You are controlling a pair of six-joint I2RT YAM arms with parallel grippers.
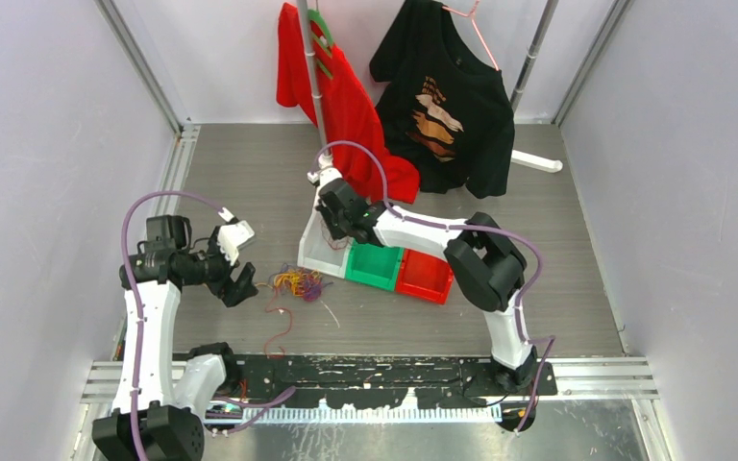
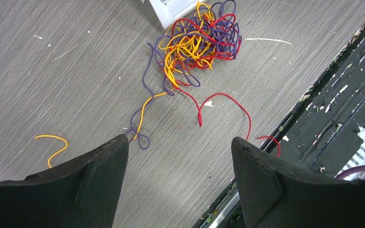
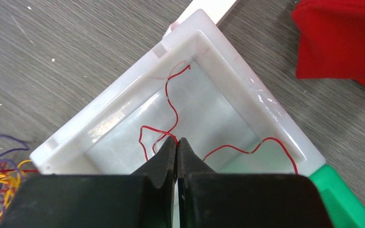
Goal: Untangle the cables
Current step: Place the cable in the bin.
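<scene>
Right claw [image 3: 178, 142] first, since it's right up in the lens. Its two fingers are clenched tip to tip, pinching a red cable [image 3: 170, 102] over the white bin [image 3: 123, 102]. The strand wriggles away ahead of the claw toward the bin's far corner. Another red stretch [image 3: 228, 148] curls off to the claw's right along the bin floor, and I can't tell if it's the same wire or a second one. The green bin [image 3: 349, 199] sits just past the white one, also on the claw's right.

Left claw [image 2: 179, 140] is released, fingers wide apart, hovering above the desk [image 2: 52, 61] with nothing in it. The tangle [image 2: 199, 40] of red, yellow and purple cables lies ahead of it, right by a corner of the white bin. A few tails trail back toward the claw:
- a purple-and-yellow pair ends just off the left finger
- a red loop [image 2: 228, 96] sags toward the right finger
- a loose yellow bit [image 2: 65, 142] lies on its own further left

Handling-wise, my read is that this stuff weighs nothing and is totally floppy. It's also thin and slick enough to slip out unless it's caught right at the fingertips. Yanking the middle of the knot would probably just drag the whole wad along. I'd take a free tail, the red loop looking easiest, and pull slowly away from the ball.
</scene>
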